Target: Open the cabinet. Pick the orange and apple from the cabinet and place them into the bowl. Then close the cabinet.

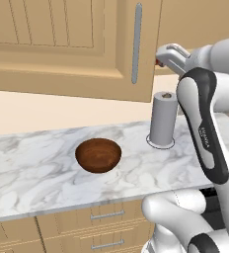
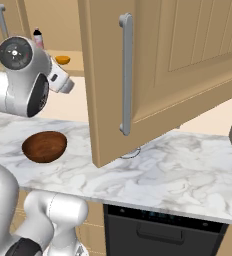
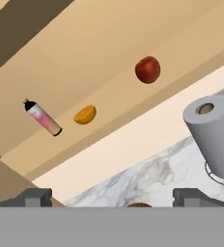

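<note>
The cabinet [image 2: 188, 60] hangs over the marble surface [image 1: 32, 168] with its door swung out toward the robot, the long grey bar handle [image 2: 126, 75] on the door's near edge. Inside, on the cabinet shelf [image 3: 109, 62], lie the task's fruits. On the surface the white paper towel roll [image 1: 164, 118] stands upright on its round base, and to its left, well apart from it, sits the dark wooden bowl [image 1: 98, 154], with nothing in it as far as the left base view shows.

The pincer [image 3: 116, 197] is raised near the cabinet opening, above the surface, with its jaws spread wide and nothing between them. In the hand view both fruits lie ahead of the finger tips, well apart from them. The apple [image 3: 147, 69] rests on the shelf toward the side of the paper towel roll. The orange [image 3: 85, 115] sits further along the same shelf, between the apple and a small pink spray bottle [image 3: 42, 117] with a dark cap, which stands just beside the orange.
</note>
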